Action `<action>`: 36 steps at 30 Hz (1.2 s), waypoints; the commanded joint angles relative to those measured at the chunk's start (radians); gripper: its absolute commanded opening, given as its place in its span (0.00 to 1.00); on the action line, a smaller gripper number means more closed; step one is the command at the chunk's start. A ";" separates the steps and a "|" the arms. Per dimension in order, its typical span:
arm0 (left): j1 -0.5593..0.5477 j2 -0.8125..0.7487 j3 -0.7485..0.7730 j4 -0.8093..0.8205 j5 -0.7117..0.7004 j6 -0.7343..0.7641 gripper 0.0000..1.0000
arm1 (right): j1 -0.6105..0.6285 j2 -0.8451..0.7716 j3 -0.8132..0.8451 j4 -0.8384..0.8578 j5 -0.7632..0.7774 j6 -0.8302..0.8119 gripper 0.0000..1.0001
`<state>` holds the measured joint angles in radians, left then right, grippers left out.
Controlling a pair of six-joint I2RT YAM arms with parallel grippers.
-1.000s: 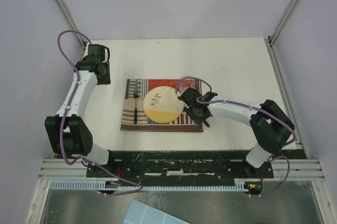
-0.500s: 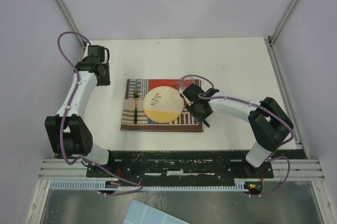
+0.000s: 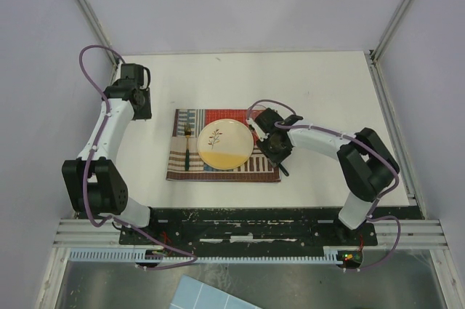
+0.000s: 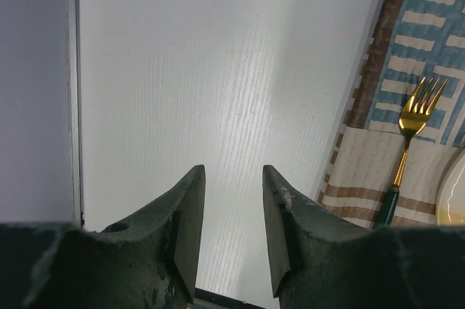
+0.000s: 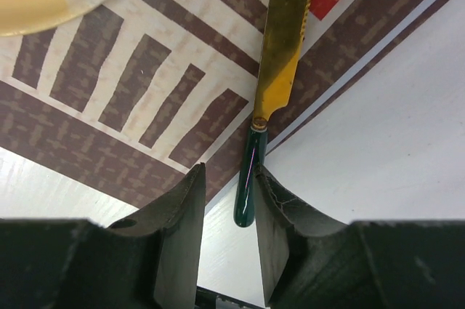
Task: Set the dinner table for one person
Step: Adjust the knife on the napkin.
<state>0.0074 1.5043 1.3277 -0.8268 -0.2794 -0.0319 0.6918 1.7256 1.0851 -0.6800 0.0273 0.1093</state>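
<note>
Since the earlier frames the right arm had folded its elbow inward and carried the right gripper (image 5: 228,174) slightly toward the far side, along the right-hand border of the placemat (image 3: 176,165); the left arm showed no change. The counter (image 3: 327,91) spanned the whole work area ahead of both bases, with the placemat lying on its near-centre portion. On the placemat sat the plate (image 3: 226,144), with the gold fork (image 4: 418,114) to its left. The knife (image 5: 277,83) lay to the right of the plate, its gold blade on the cloth and the end of its green handle overhanging the placemat edge onto the bare counter. The right gripper stood narrowly spread astride that handle, which sat close against one finger with a visible gap at the other, so no clamp was evident. The left gripper (image 4: 232,174) hung slightly parted and empty over bare counter, left of the fork. The step in hand appeared to be grasping the knife. To finish it well, the jaws should close on the handle before any lift, and the closing should be even so the near finger does not drag the handle and skew the knife further from the fork's line.
</note>
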 commanded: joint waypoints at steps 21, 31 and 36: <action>0.013 0.010 0.040 0.037 0.002 0.039 0.43 | -0.076 -0.016 0.000 0.002 -0.163 -0.043 0.40; 0.013 -0.009 0.038 0.031 -0.001 0.046 0.43 | -0.102 -0.007 -0.019 -0.004 -0.163 -0.063 0.40; 0.013 0.000 0.049 0.031 0.008 0.043 0.43 | -0.104 0.001 -0.020 -0.006 -0.159 -0.063 0.40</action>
<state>0.0158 1.5143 1.3289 -0.8268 -0.2794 -0.0277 0.5926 1.7420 1.0664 -0.6880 -0.1169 0.0589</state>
